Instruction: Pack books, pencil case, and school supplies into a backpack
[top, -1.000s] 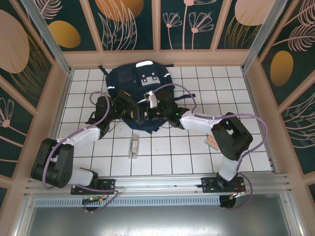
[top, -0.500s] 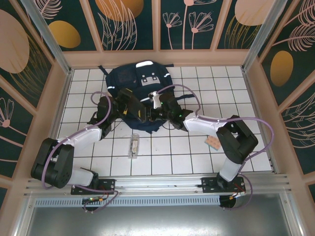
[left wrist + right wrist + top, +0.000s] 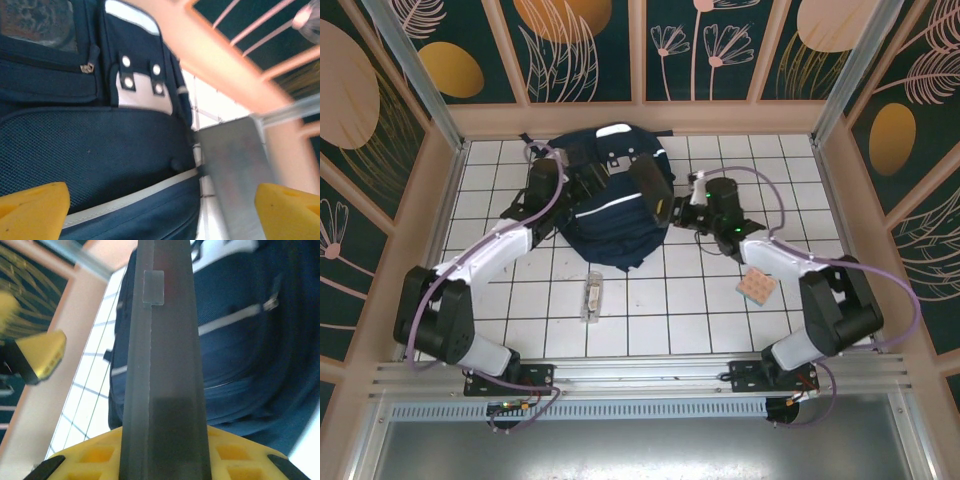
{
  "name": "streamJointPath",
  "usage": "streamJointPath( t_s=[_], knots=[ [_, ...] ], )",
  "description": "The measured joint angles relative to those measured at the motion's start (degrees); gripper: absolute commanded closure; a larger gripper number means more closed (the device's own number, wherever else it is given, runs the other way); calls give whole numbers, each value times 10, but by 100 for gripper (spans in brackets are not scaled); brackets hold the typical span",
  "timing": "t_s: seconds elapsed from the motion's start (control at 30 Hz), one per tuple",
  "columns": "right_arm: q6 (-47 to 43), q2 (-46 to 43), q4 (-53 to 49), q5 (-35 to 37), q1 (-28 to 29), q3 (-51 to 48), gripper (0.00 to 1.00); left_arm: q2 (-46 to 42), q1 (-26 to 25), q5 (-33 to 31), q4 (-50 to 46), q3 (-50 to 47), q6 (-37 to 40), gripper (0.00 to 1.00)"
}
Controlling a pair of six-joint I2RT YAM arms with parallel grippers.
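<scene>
White tiled tabletop (image 3: pixel 650 330) inside a peach-framed booth with dark floral panels. At the far middle of it, one navy backpack (image 3: pixel 605 215), long axis running from the far wall toward the arm bases, front with its grey patches facing up.

Pinched in the right gripper (image 3: pixel 680 212): one flat dark grey book, stood on edge over the backpack's right flank. Touching the fabric or just clear of it, cannot tell which. Long side of the book roughly in line with the backpack's long axis. Backpack directly to the left of that gripper, so the book sits between tool and bag.

Left gripper (image 3: pixel 590 180) over the backpack's far left part, jaws spread wide with nothing between them, facing the book across the bag.

Judged next need: an opening under the book. Whether the bag's zipper mouth stands open, too unclear to say; parting it looks like work for the free left gripper, the one nearer the bag's top.

Apart on the tiles: one narrow clear box (image 3: pixel 592 297) near the bag's near end, closer to the left arm, and one pinkish dot-grid pad (image 3: pixel 757 287) just beside the right forearm.

Count: one backpack, one book, one box, one pad, two grippers.
</scene>
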Motion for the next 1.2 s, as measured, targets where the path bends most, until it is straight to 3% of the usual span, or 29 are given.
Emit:
streamJointPath(
  t_s=[0.13, 0.3, 0.57, 0.67, 0.83, 0.93, 1.2],
  knots=[
    [10, -49, -19, 17, -58, -17, 100, 68, -37, -12, -69, 54, 100, 10],
    [26, -94, -40, 22, -117, -54, 100, 159, -98, -74, -143, 137, 226, 8],
    [39, -135, -66, 23, -141, -82, 100, 226, -144, -149, -195, 182, 337, 12],
    [43, -140, -66, 23, -143, -83, 100, 242, -143, -171, -200, 189, 352, 29],
    [47, -140, -65, 20, -143, -85, 100, 258, -150, -185, -206, 207, 371, 78],
    [50, -139, -65, 16, -143, -87, 100, 264, -148, -187, -212, 224, 384, 97],
    [51, -139, -66, 14, -143, -87, 100, 256, -140, -138, -251, 279, 367, 100]
  ],
)
